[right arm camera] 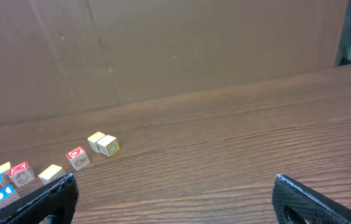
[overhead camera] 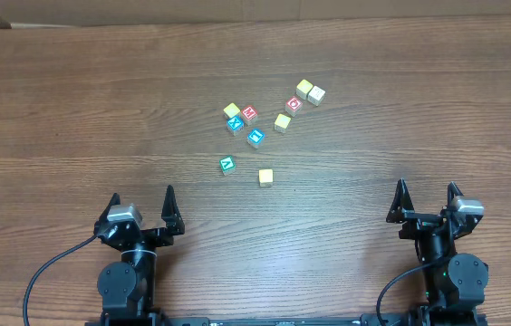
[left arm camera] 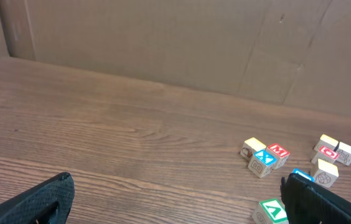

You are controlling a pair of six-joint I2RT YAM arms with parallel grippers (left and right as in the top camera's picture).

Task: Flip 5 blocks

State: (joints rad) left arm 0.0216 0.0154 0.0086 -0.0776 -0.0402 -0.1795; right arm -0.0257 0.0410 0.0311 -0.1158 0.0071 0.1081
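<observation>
The left gripper (overhead camera: 141, 195) waits near the desk's (overhead camera: 74, 109) front edge toward the left corner, and the right gripper (overhead camera: 428, 186) toward the right. Both are spread wide and hold nothing. The blocks (overhead camera: 255, 138) lie scattered about the desk's middle, well apart from both. A green block (overhead camera: 226, 164) and a yellow block (overhead camera: 265, 177) sit alone, nearest the front (the safer picks, I judge). Farther back several touch, so a finger pushed in there could knock neighbours over, or a tiny cube might squirt from the pinch.
</observation>
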